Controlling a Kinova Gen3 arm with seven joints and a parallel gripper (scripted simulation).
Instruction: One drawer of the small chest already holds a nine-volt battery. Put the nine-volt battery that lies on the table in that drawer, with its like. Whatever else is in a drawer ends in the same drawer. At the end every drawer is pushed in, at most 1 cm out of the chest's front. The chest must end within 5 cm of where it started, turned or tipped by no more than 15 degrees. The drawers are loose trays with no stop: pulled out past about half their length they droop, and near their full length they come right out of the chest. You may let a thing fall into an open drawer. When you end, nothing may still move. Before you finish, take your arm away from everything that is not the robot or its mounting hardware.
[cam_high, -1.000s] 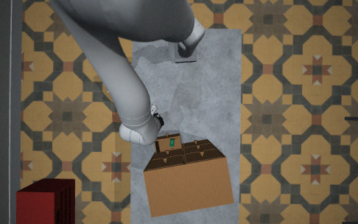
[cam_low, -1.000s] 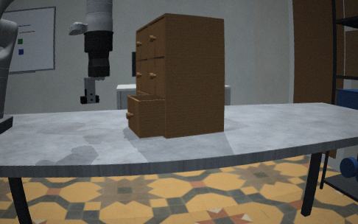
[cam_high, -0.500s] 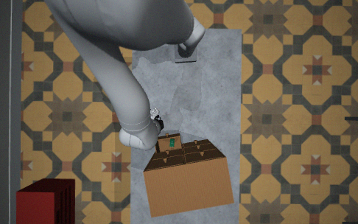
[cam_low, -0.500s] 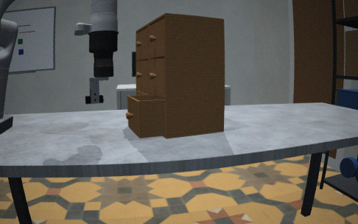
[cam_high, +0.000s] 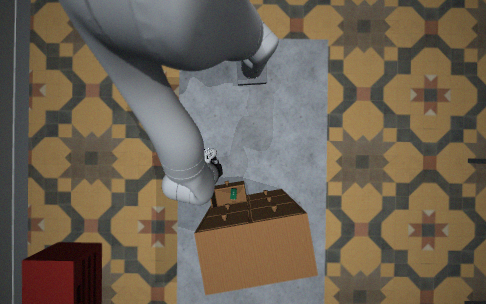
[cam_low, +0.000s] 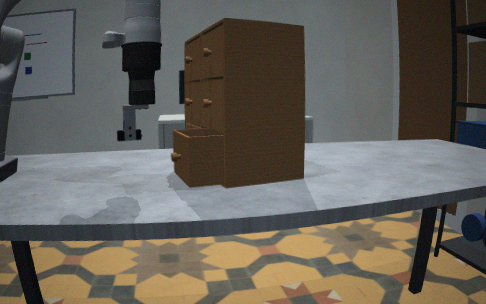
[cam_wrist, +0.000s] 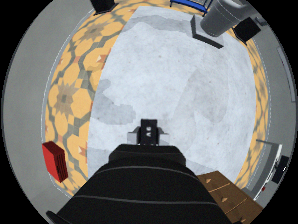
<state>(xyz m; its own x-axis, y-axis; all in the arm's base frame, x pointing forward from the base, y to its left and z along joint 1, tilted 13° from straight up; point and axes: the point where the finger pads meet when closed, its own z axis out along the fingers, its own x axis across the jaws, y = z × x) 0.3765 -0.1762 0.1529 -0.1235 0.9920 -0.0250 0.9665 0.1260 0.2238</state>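
The wooden chest (cam_high: 257, 257) (cam_low: 264, 100) (cam_wrist: 240, 199) stands upright on the table. Its bottom drawer (cam_high: 223, 197) (cam_low: 206, 161), at the left in the top view, is pulled partly out; the other drawers look pushed in. A small green thing (cam_high: 233, 194) lies in the open drawer. No battery can be made out in there. My gripper (cam_low: 129, 135) (cam_wrist: 148, 132) points down in front of the chest, above the table and clear of the drawer. It is shut on the dark nine-volt battery (cam_wrist: 149, 129), whose label shows upside down between the fingers in the wrist view.
The arm's forearm (cam_high: 175, 120) reaches over the table's left side, its wrist near the open drawer's left corner. The arm's base (cam_high: 252, 80) (cam_wrist: 206, 39) stands at the table's far end from the chest. A red cabinet (cam_high: 50, 280) (cam_wrist: 54, 161) stands on the floor beside the table (cam_high: 295, 125).
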